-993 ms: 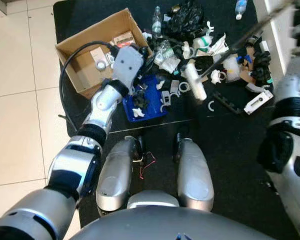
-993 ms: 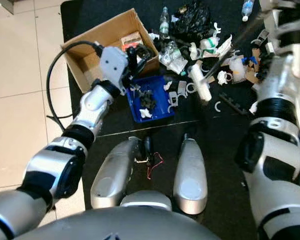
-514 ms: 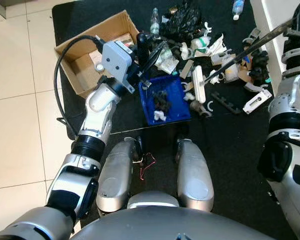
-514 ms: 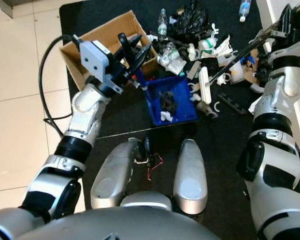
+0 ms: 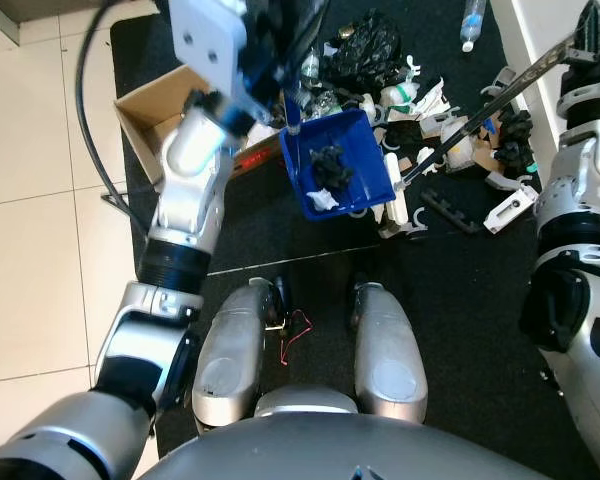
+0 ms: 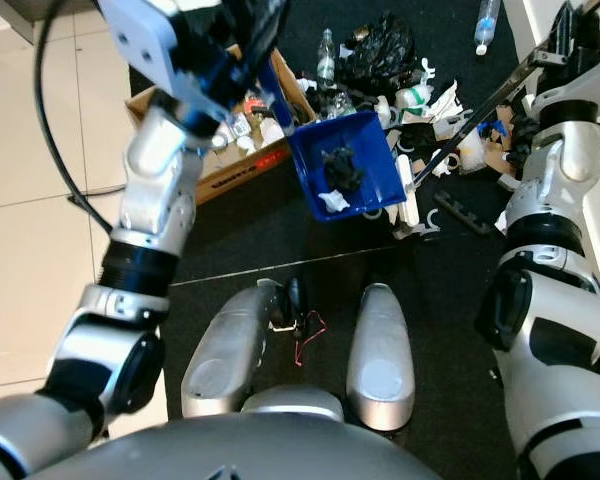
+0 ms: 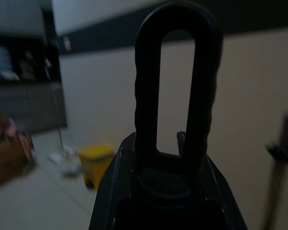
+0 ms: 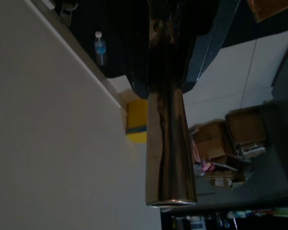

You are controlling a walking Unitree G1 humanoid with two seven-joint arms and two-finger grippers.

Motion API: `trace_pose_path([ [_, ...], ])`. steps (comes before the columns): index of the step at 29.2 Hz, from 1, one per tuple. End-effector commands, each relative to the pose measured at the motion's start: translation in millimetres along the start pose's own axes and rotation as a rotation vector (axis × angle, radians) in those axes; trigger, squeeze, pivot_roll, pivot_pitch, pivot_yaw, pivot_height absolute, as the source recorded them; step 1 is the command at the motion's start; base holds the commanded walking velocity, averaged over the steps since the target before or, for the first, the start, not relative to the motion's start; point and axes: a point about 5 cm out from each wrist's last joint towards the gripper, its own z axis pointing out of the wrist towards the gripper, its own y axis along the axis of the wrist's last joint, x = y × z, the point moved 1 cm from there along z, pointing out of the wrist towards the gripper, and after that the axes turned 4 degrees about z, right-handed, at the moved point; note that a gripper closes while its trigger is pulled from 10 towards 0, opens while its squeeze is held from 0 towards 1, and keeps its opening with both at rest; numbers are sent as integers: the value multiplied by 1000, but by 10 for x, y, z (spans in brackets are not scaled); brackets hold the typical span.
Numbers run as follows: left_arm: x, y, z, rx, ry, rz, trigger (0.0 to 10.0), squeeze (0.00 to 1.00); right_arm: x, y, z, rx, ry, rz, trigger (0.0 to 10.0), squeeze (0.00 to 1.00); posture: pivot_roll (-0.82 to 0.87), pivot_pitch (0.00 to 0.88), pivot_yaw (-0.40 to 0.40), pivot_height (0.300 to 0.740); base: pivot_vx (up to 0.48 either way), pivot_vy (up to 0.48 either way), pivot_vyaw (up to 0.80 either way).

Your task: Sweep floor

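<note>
Blurring at the left hand (image 5: pixel 280 40) hides its grip on the dustpan (image 5: pixel 340 165).

The dustpan (image 5: pixel 340 165) hangs above the mat (image 5: pixel 460 300), debris (image 5: pixel 330 165) in it, with the cardboard box (image 5: pixel 165 110) to its left and behind. Right of the dustpan lies the litter pile (image 5: pixel 450 110) — a bag (image 5: pixel 365 45) at its back, a bottle (image 5: pixel 472 15) farther behind. The broom pole (image 5: pixel 480 110) slants across the pile — its head (image 5: pixel 395 195) just right of the dustpan.
</note>
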Motion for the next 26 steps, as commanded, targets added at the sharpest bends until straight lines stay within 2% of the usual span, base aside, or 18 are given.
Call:
trace_pose_path([
  [1,64,104,33,-43,14,17,10000,0,-47,48,2,-27,-15,-15,10000,0,56,104,45,740,0,0,0],
  [2,226,214,117,-63,35,67,10000,0,-44,37,-4,-26,-17,-16,10000,0,58,102,49,740,0,0,0],
  [5,226,214,117,-63,35,67,10000,0,-44,37,-4,-26,-17,-16,10000,0,58,102,49,740,0,0,0],
  [6,311,251,141,-64,46,91,10000,0,-41,35,-5,-27,-16,-16,10000,0,59,101,50,740,0,0,0],
  [7,311,251,141,-64,46,91,10000,0,-41,35,-5,-27,-16,-16,10000,0,59,101,50,740,0,0,0],
  [9,564,280,116,-30,86,157,10000,0,79,68,47,-52,47,42,10000,0,64,103,52,740,0,0,0],
  [11,564,280,116,-30,86,157,10000,0,79,68,47,-52,47,42,10000,0,64,103,52,740,0,0,0],
  [12,670,285,94,-13,109,176,10000,0,200,116,103,-80,105,98,10000,0,66,105,51,740,0,0,0],
  [13,670,285,94,-13,109,176,10000,0,200,116,103,-80,105,98,10000,0,66,105,51,740,0,0,0],
  [15,784,299,66,-3,151,180,10000,0,457,296,260,-172,183,257,10000,0,77,104,44,740,0,0,0],
  [17,784,299,66,-3,151,180,10000,0,457,296,260,-172,183,257,10000,0,77,104,44,740,0,0,0],
  [18,805,309,63,-4,163,181,10000,0,542,362,313,-203,204,324,10000,0,84,101,41,740,0,0,0],
  [19,805,309,63,-4,163,181,10000,0,542,362,313,-203,204,324,10000,0,84,101,41,740,0,0,0],
  [20,825,321,60,-6,173,186,10000,0,607,397,343,-217,223,363,10000,0,92,99,38,740,0,0,0],
  [22,903,360,53,-6,186,243,10000,0,697,367,342,-205,257,361,10000,0,101,98,37,740,0,0,0],
  [23,903,360,53,-6,186,243,10000,0,697,367,342,-205,257,361,10000,0,101,98,37,740,0,0,0],
  [26,988,387,47,2,178,329,10000,0,731,321,320,-193,266,357,10000,0,105,99,40,740,0,0,0],
])
